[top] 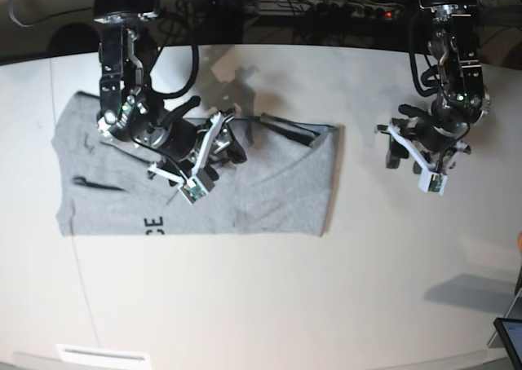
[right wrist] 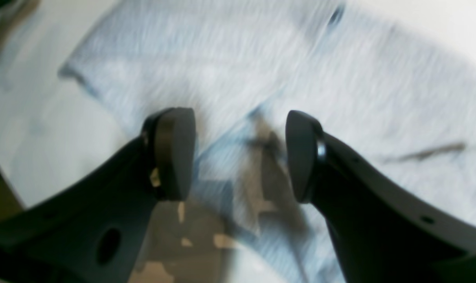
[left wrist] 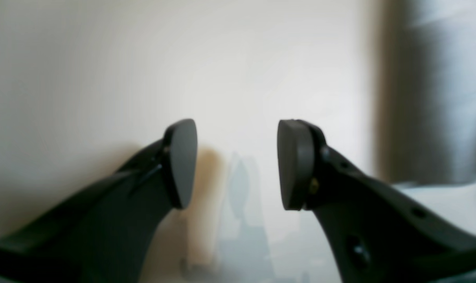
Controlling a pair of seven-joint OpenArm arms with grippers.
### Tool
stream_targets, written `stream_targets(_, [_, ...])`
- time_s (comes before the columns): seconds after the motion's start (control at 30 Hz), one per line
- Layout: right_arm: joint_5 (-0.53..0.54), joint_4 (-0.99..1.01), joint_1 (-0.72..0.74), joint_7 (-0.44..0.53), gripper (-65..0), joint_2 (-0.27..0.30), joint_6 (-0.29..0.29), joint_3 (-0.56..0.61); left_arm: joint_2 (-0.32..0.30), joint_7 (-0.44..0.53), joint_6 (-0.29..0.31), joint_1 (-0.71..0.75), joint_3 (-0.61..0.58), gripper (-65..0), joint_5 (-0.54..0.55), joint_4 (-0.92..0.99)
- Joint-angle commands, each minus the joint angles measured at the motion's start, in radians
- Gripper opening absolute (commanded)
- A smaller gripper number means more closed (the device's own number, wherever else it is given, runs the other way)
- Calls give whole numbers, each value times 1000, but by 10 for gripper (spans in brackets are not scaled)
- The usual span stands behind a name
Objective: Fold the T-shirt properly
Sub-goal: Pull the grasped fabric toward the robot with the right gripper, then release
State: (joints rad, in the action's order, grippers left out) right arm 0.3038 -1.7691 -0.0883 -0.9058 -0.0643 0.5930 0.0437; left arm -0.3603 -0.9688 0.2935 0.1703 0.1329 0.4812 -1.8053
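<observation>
The heather-grey T-shirt (top: pixel 269 191) lies partly folded on the white table (top: pixel 245 305), with black letters (top: pixel 153 222) showing near its front edge. My right gripper (top: pixel 231 144) hovers over the shirt's upper middle. In the right wrist view this gripper (right wrist: pixel 238 157) is open, with blurred grey cloth (right wrist: pixel 359 90) below the empty gap between its fingers. My left gripper (top: pixel 390 148) hangs over bare table just right of the shirt's right edge. The left wrist view shows that gripper (left wrist: pixel 238 165) open and empty, over the white surface.
Cables and a power strip (top: pixel 351 7) run along the dark back edge of the table. A tablet corner (top: pixel 510 337) sits at the front right, beside a grey shadow. A white label (top: pixel 102 355) lies at the front left.
</observation>
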Motion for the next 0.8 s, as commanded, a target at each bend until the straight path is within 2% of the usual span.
stream_targets(0.0, [16, -35, -5, 32, -299, -7, -3, 0, -16, -12, -6, -7, 0, -334, -8, -15])
stream_targets(0.13, [16, -70, -64, 44, -299, -7, -117, 3, -19, -85, -6, 4, -6, -334, -12, -17])
stream_targets(0.2, [16, -70, -80, 75, -299, 1, -140, 38, -47, -100, -6, 31, -6, -334, -63, -18])
stream_targets(0.3, [16, -70, -98, 113, -299, 2, -169, 92, -61, -100, -6, 84, -6, -334, -198, -18])
stream_targets(0.4, [15, -65, -106, 141, -299, 11, -264, 166, -59, -63, -6, 127, -8, -334, -353, -18])
stream_targets(0.5, [15, -61, -106, 201, -299, 47, -333, 269, -62, 60, -6, 182, -6, -336, -444, -17])
stream_targets(0.57, [15, -59, -115, 248, -299, 67, -411, 316, -62, 166, -6, 212, -5, -336, -473, -14])
stream_targets(0.63, [15, -42, -118, 282, -297, 85, -457, 351, -62, 267, -6, 231, -5, -356, -485, 2])
stream_targets(0.7, [15, -12, -118, 313, -297, 102, -466, 382, -62, 386, -6, 239, 7, -440, -485, 51])
stream_targets(0.77, [15, 21, -121, 347, -297, 117, -502, 396, -58, 532, -6, 243, 38, -531, -482, 128])
